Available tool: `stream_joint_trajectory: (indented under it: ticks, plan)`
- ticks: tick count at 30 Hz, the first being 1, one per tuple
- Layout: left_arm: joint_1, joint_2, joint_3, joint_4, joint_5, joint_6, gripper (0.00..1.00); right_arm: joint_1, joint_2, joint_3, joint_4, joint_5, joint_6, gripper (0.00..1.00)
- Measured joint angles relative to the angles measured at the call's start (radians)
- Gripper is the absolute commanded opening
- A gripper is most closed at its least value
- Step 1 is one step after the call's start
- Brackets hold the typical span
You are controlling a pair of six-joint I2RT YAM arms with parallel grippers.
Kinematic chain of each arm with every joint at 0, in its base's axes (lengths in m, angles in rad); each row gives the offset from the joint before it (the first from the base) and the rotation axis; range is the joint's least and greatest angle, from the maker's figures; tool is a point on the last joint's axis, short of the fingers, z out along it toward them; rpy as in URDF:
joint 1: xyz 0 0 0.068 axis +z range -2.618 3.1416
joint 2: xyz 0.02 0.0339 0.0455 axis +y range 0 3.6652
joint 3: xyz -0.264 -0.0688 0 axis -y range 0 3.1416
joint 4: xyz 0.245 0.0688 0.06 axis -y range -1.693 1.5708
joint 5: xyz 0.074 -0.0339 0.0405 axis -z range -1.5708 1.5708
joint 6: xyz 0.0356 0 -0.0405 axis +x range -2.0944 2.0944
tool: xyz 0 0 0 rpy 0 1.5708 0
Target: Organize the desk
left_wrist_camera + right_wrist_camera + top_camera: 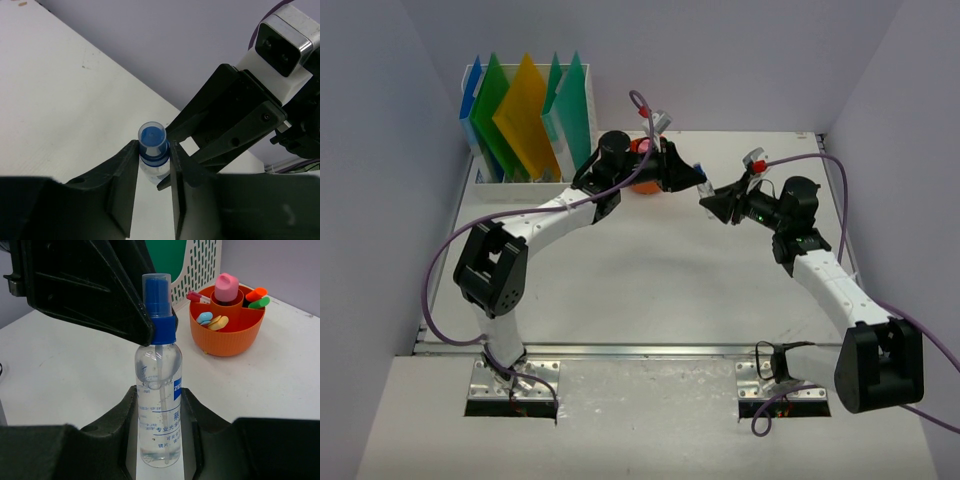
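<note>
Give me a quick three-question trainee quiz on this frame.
1. True or false: the spray bottle stands untouched on the desk.
2. Which part of the bottle do the left gripper fingers flank? A) clear body B) blue collar C) base
3. Fill in: the pen caddy is ___ in colour.
Key: 1 false, the left gripper and the right gripper both close around it; 2 B; 3 orange.

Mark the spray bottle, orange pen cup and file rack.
spray bottle (159, 380), right wrist view, clear body.
orange pen cup (227, 337), right wrist view, outer wall.
file rack (201, 265), right wrist view, slotted wall.
</note>
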Motion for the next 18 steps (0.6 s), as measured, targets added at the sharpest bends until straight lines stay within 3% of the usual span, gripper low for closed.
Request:
stream_joint_trajectory:
  ticks: [5, 7, 10, 18]
  plan:
    - [-0.004, 0.001, 0.001, 0.022, -0.001, -0.02, 0.0, 0.0, 0.0, 0.0, 0.014, 0.003, 0.019, 0.0]
    - [-0.004, 0.002, 0.001, 0.029, -0.002, -0.027, 0.0, 0.0, 0.0, 0.0, 0.02, 0.003, 0.023, 0.34]
    - [-0.004, 0.003, 0.001, 0.031, -0.008, -0.028, 0.0, 0.0, 0.002, 0.0, 0.021, 0.001, 0.028, 0.97]
    - [0.002, 0.055, 0.135, -0.102, -0.158, 0.151, 0.0, -0.005, 0.012, 0.01, -0.049, 0.076, 0.025, 0.99]
